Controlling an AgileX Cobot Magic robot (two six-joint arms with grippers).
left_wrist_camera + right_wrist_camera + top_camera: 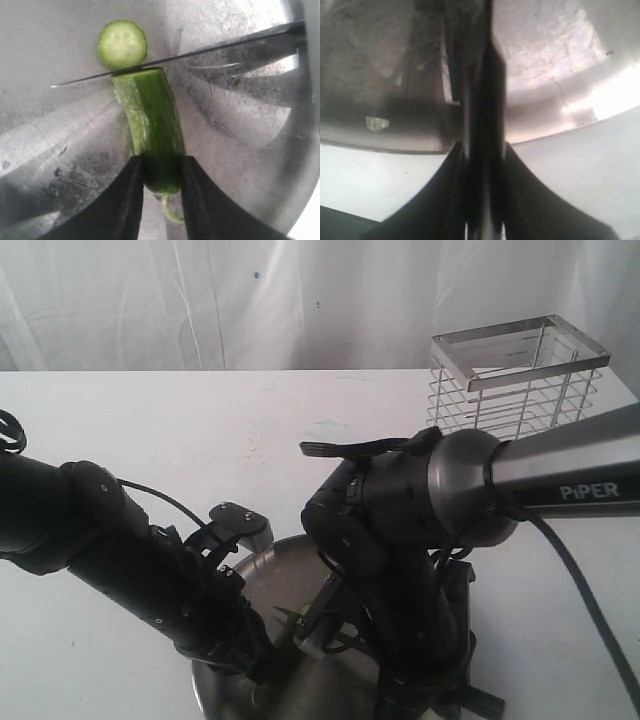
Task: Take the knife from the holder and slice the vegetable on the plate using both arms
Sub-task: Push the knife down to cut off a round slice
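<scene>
My left gripper (161,172) is shut on the stem end of the dark-green vegetable (150,125), which lies on the steel plate (240,150). The knife (200,50) has its thin blade across the vegetable's cut end. A round pale-green slice (122,44) lies just past the blade. My right gripper (483,155) is shut on the knife's black handle (485,110) over the plate's rim (545,125). In the exterior view both arms hide most of the plate (290,570), and the wire holder (515,375) stands empty at the back right.
A white table (200,440) extends around the plate, with a white curtain behind it. The right arm's grey joint (470,485) hangs over the plate. A small green scrap (376,123) lies on the plate.
</scene>
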